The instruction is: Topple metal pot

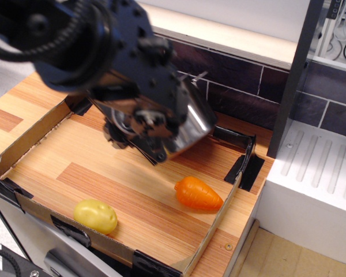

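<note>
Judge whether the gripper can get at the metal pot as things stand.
Yes: the gripper is already right against the tilted metal pot, nothing between them. It actually grips the pot.

We see the metal pot (191,123), shiny stainless steel with mirror-like walls and a thin wire loop handle at its upper edge, tilted steeply sideways near the back of the wooden bench (104,184).

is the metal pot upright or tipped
Tipped: the metal pot leans steeply behind the gripper, its shiny wall slanted, not vertical. Whether it touches the floor is hidden.
</note>
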You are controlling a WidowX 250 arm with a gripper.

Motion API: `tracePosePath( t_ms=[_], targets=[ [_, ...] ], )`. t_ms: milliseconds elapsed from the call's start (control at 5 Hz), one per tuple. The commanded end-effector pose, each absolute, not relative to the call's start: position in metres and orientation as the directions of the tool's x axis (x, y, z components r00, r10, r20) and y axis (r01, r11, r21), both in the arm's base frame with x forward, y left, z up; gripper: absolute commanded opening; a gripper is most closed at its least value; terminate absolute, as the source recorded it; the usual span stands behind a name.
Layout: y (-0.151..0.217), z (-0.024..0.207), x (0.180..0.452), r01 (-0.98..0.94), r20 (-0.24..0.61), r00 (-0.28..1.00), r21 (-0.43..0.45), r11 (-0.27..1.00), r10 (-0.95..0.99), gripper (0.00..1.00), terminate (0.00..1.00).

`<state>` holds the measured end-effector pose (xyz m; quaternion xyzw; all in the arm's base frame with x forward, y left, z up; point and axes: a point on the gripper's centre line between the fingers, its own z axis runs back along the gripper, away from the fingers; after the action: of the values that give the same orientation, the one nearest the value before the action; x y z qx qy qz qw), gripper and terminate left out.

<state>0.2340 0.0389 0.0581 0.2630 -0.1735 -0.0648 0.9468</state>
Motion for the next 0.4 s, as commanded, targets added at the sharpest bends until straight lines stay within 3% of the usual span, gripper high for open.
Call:
tracePosePath(
  t_ms=[0,200],
  targets=[
    [0.0652,0.0729,0.2281,0.029,0.290,0.941,0.439,0.898,-0.172,0.00,0.00],
    [0.0725,0.0703,0.2199,0.056,0.243,0.955,0.417,0.907,-0.171,0.00,0.00]
  ],
)
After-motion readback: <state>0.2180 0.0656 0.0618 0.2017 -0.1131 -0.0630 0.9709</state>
